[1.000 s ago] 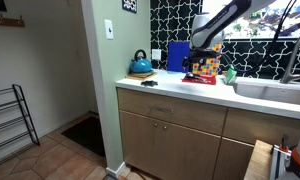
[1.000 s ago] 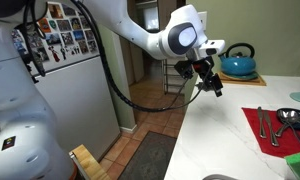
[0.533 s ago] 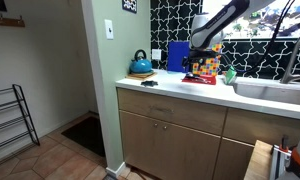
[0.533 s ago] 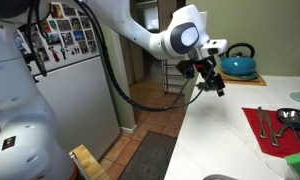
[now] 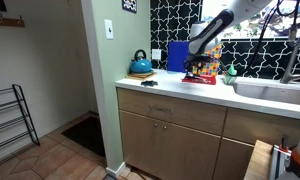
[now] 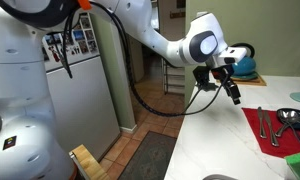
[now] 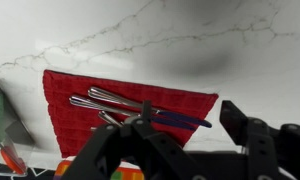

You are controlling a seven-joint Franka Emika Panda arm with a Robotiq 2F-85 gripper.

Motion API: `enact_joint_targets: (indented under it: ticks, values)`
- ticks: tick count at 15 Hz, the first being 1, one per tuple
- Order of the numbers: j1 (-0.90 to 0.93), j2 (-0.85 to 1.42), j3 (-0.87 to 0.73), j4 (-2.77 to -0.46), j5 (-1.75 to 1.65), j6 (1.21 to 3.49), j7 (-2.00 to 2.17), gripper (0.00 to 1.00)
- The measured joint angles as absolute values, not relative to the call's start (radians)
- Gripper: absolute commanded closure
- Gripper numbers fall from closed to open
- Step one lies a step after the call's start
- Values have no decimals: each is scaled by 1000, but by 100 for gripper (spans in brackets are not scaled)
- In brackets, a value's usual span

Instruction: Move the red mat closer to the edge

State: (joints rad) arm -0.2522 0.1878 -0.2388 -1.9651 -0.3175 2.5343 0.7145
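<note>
**Robot fingers hovering over a red mat loaded with cutlery, set back on a white bench**

The mat [image 7: 75, 105] is lying flat on the bench [image 7: 190, 35]. In both exterior views it is sitting back from the edge [image 5: 170, 97], with bare white surface between them. It is looking thin and soft, probably light and floppy, so lifting it would likely make it sag or fold. Dragging it flat is looking like the safer way to move it.

Cutlery [image 7: 140, 103] is resting across its middle: a metal spoon, other metal pieces and a piece with a blue handle. These are adding weight and may slide or roll off if the mat is jerked or tilted. The bare margins are the places to take hold. A corner or the side facing the edge could be pinched, or a bare patch pressed down and drawn along. The smooth bench should let it slide easily.

The fingers [image 6: 236, 96] are hanging in the air above the bench, apart from the mat and not touching it. They are holding nothing, and I cannot tell how wide they are set. In the wrist view their dark shapes are filling the bottom of the picture, just over the mat's near side.

Beyond the mat, a blue kettle [image 5: 140, 66] is standing near the bench's far end.
</note>
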Motion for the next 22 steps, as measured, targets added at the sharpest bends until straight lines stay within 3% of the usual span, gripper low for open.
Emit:
enact_joint_targets:
  ticks: [4, 6, 22]
  values:
    - [-231, 268, -283, -1899, -318, 2567, 786, 91]
    - [-220, 301, -303, -1871, -318, 2572, 814, 100]
    - [-167, 513, -391, -1702, -313, 2593, 1017, 100]
